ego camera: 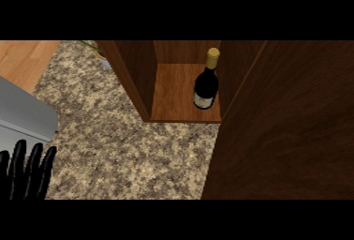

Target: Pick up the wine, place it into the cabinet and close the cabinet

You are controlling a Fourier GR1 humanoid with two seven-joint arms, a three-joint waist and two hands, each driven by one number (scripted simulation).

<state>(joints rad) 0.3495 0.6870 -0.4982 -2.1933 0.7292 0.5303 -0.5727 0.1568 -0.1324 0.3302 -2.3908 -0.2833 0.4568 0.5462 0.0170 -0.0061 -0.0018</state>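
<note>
Dark wood fills the right of the head view: the cabinet door (pixel 290 131) stands open toward the near side and hides everything behind it, including the counter on that side. Beyond it the cabinet (pixel 135 75) is cut off at the top, so only its lower compartment shows. The wine bottle (pixel 206 86) stands upright on the cabinet floor, close to the right wall, gold cap up. At the near left corner the left hand (pixel 31 180) rests with fingers straight and spread, holding nothing, its palm cut off below. The bottle is far and to the right of it, well apart, across the speckled counter (pixel 131 145).
</note>
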